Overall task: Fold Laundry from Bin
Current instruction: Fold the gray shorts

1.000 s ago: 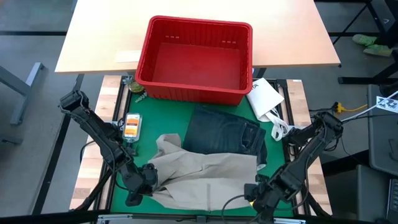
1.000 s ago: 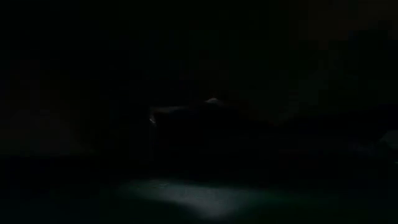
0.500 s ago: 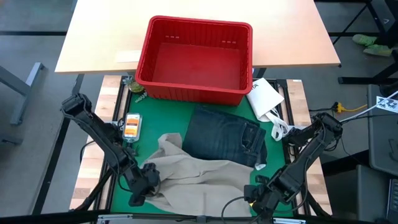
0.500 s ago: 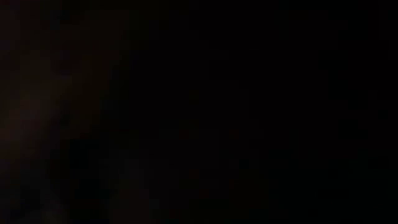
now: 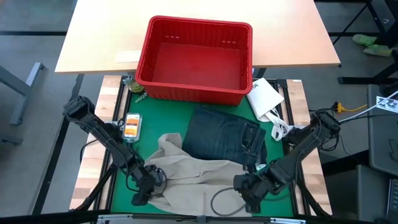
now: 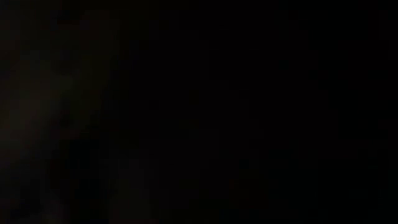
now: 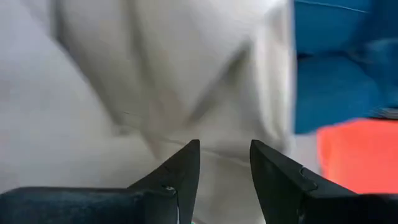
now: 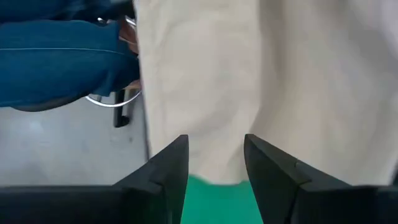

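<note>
Two garments (image 5: 205,162), one red bin (image 5: 196,59), two claws (image 5: 146,186)

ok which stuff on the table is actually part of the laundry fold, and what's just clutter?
Job:
- tan khaki trousers, near edge, between both grippers
- folded denim jeans on the green mat
- red bin, nothing visible inside

Lying about:
- white packet, right of bin
- small orange item, left of mat

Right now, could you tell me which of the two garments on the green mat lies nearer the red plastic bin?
The dark blue denim jeans, folded flat just below the red bin. The rumpled tan khaki trousers lie farther off, between both grippers.
</note>
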{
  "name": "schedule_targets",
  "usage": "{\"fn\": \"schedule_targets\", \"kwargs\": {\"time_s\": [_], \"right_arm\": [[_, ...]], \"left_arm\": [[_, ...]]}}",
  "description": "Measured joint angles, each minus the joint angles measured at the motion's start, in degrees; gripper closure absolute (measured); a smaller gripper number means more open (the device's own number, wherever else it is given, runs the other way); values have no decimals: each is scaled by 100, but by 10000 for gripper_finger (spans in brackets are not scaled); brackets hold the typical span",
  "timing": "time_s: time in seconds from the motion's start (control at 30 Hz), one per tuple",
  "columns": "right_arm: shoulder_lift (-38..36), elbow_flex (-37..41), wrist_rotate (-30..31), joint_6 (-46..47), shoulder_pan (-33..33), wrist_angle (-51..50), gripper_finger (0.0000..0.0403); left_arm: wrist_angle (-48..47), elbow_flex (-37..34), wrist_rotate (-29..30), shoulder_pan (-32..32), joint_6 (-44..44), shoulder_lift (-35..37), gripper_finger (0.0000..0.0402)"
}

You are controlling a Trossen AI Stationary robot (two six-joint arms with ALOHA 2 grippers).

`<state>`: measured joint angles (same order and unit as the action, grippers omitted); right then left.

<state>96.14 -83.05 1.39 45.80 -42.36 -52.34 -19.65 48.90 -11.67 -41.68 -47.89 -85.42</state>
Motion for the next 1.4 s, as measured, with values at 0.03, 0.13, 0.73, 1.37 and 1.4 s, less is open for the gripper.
{"fn": "schedule_targets", "kwargs": {"time_s": [0.03,0.13,0.73,1.37,1.4], "right_arm": [[0,-1,4,-158,87,-2,248],[0,0,7,-555,330,-2,248],[0,0,210,-1925,840,0,248],[0,0,399,-1932,827,2,248],[0,0,424,-1931,827,2,248]], "left_arm": [[7,0,-238,63,1,35,267],[-38,0,-726,261,170,224,266],[-2860,0,2892,1112,720,3414,266],[-2815,-360,3307,1693,1099,2910,266],[-2780,-410,3319,1693,1098,2864,266]]}}
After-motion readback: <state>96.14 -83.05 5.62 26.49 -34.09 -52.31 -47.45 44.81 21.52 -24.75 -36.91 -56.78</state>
